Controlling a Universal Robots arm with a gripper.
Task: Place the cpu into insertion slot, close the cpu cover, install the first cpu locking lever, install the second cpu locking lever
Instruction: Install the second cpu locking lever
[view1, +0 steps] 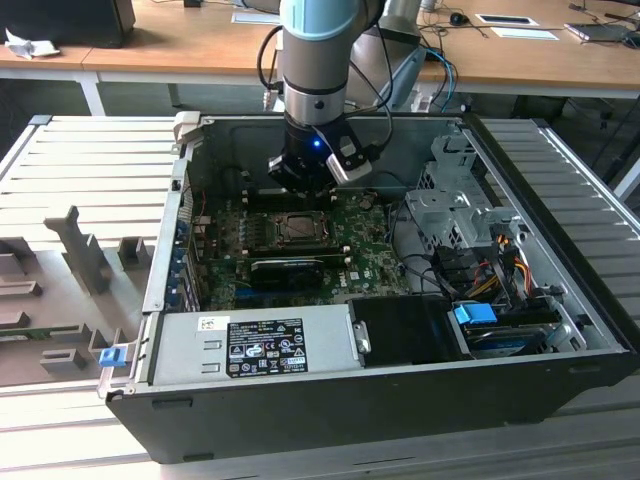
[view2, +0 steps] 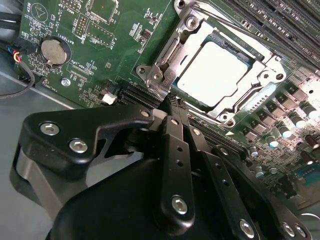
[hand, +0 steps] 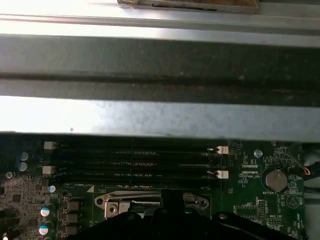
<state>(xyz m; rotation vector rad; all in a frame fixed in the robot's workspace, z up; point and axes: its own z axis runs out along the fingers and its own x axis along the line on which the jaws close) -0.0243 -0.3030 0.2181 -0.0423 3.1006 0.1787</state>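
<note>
Already my end effector (view2: 170, 107), fingers pressed together, sits beside the cpu cover (view2: 165, 67); thin, stiff metal, so I'd press its edge.

the arm (view1: 312, 60) is seen in the exterior view coming down from twelve o'clock, held near vertical, with the wrist pointed straight down. the gripper (view1: 296, 183) is carried low at its end. in the second wrist view the black fingers (view2: 174, 150) are seen drawn together, side by side, nothing gripped between them.
</note>
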